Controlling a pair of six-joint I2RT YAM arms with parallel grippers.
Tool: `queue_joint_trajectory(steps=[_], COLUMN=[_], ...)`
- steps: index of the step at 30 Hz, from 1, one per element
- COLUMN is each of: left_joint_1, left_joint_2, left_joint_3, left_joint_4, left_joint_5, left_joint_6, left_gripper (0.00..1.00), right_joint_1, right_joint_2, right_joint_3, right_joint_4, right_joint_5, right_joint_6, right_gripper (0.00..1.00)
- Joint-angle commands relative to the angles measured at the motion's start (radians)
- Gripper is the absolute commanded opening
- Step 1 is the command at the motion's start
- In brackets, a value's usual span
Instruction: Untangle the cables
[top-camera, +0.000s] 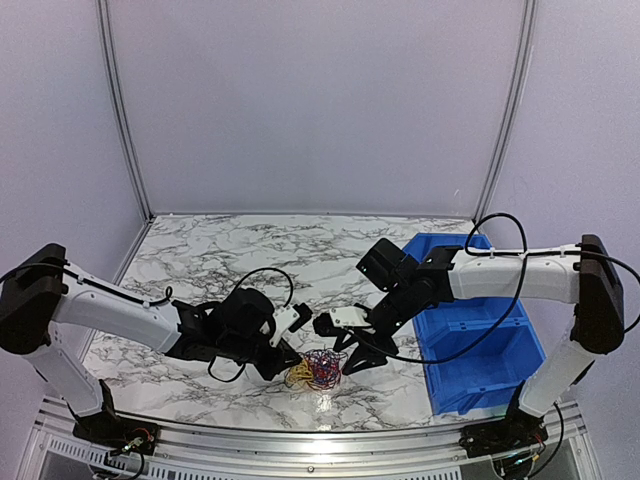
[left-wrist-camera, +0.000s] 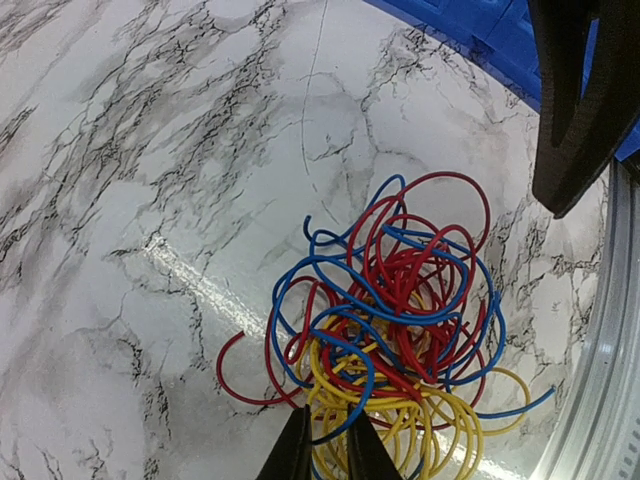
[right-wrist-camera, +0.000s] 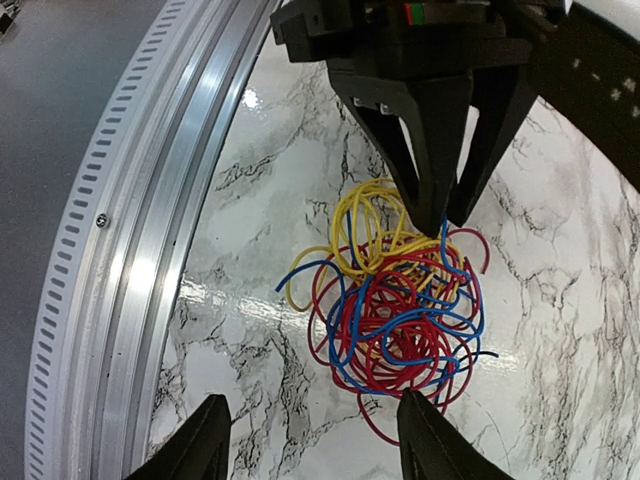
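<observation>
The cables (top-camera: 313, 370) lie in one loose knot of red, blue and yellow strands on the marble bench (top-camera: 220, 260), close to its near edge and between my two arms. From above, the knot is small and mostly in plain view between my grippers, but I cannot read either set of jaws there. I can see only that the left arm (top-camera: 120, 310) and the right arm (top-camera: 510, 270) both reach down to it, and that the blue bin (top-camera: 485, 345) sits just to the right.

My left wrist camera shows the strands close up: red and blue loops on the far side, yellow massed nearest me. My left jaws stand nearly together, their fingertips (left-wrist-camera: 295, 450) in the yellow part, closing on the yellow and blue strands that run between them. One black finger (left-wrist-camera: 575, 100) of my right jaws hangs at the upper right, clear of the knot.

My right wrist camera looks from the opposite side. The left fingers (right-wrist-camera: 420, 150) taper to a narrow V on the far edge of the knot, with a blue strand rising between the tips. My right jaws stand wide apart, their fingertips (right-wrist-camera: 205, 445) short of the cables and holding nothing. Here too is the silver rail (right-wrist-camera: 130, 250) plainly seen along the bench edge.
</observation>
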Motion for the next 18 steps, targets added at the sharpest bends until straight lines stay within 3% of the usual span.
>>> queue_joint_trajectory(steps=[1,9,18], left_joint_1=[0.002,0.007,0.020], left_joint_2=[0.017,-0.037,-0.098], left_joint_3=[0.010,-0.027,-0.116], left_joint_4=[0.070,0.097,0.195], left_joint_5=[0.007,0.007,-0.064], left_joint_6=[-0.007,-0.042,-0.212], left_gripper=[0.11,0.00,0.00], right_joint_1=[0.006,0.006,0.016], right_joint_2=[0.004,0.053,0.140], right_joint_3=[0.030,0.040,0.018], right_joint_4=[0.040,0.225,0.374], right_joint_5=[0.013,0.115,0.097], right_joint_6=[0.027,0.161,0.391], right_gripper=[0.57,0.60,0.67])
